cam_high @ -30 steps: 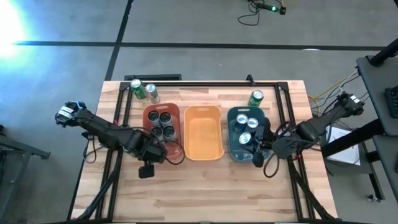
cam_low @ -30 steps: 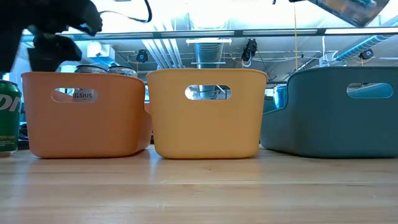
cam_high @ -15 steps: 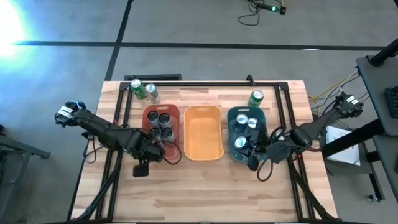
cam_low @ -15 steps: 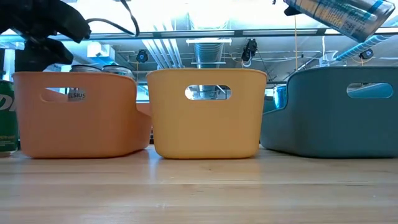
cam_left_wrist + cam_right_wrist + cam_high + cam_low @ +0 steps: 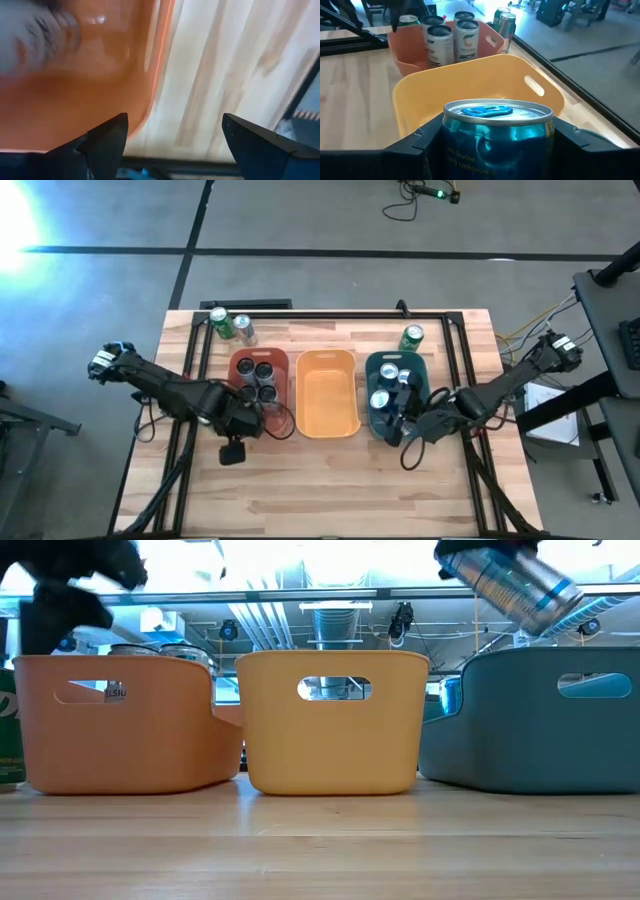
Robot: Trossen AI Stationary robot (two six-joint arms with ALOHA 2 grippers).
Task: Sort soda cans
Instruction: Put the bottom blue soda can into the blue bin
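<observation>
From above, the right gripper [image 5: 403, 423] hangs over the teal bin's [image 5: 372, 362] near end, clamped on a silver-blue can [image 5: 512, 585], presumably carrying it toward the empty orange bin [image 5: 326, 393]. From counter level that can rides tilted, smooth and metallic, above the matte plastic bins. The left gripper [image 5: 172, 140], spread wide and empty, sits by the red bin [image 5: 238, 362] holding white cans [image 5: 262, 378]; green cans [image 5: 227, 324] wait behind.

green can [image 5: 9, 740] cut by low view's edge | left gripper [image 5: 70, 585] mostly out of frame | can [image 5: 37, 37] near left fingers blurred
</observation>
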